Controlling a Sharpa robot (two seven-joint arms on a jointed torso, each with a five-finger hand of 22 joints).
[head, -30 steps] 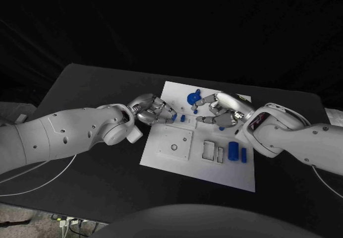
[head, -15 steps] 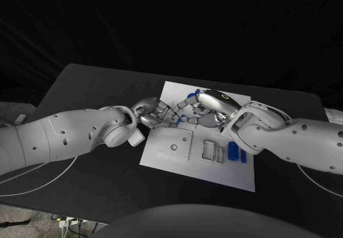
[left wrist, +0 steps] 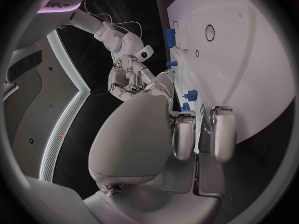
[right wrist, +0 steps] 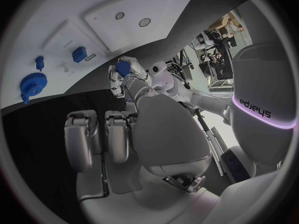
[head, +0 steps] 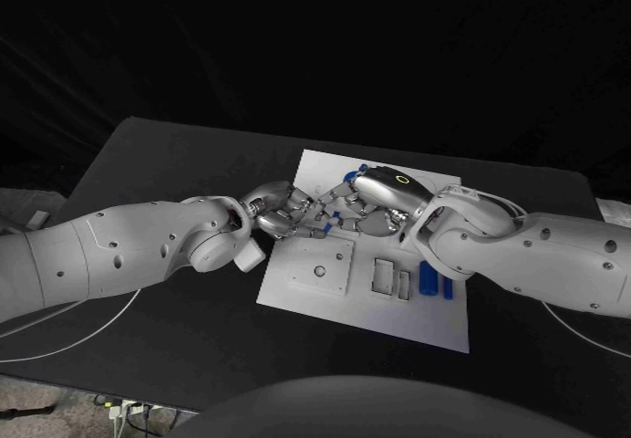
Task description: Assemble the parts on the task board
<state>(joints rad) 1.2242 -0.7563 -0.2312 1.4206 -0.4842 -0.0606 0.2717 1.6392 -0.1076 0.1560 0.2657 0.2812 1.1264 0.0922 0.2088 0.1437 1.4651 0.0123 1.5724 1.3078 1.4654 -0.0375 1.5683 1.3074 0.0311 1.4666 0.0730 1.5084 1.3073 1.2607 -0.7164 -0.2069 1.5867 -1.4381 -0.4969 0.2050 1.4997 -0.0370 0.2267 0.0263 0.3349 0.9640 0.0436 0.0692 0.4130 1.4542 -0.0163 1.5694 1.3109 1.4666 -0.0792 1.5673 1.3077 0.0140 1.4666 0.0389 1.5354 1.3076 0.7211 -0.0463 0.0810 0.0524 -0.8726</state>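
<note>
- Since one second ago, the right hand (head: 372, 196) has moved a little closer to the left hand (head: 279, 208); the two now meet fingertip to fingertip over the far left part of the task board (head: 395, 319).
- The black table (head: 158, 164) carries the task board, which lies directly beneath both hands.
- Right hand: fingers curled downward toward the left hand. Whether they grasp a part cannot be determined, as the contact zone is hidden.
- Left hand: in the right wrist view (right wrist: 122, 74) a small blue part (right wrist: 124, 68) sits pinched between its fingertips. The left hand is grasping this part.
- Blue gear (right wrist: 29, 84): rests on the board, beyond the right hand's fingertips, well apart from the left hand.
- Two blue cylinders (head: 430, 276): lie side by side on the board, just beside the right forearm, on its near side.
- Small blue pegs (left wrist: 169, 37) stand along the board edge, ahead of the left hand's fingers (left wrist: 222, 134).
</note>
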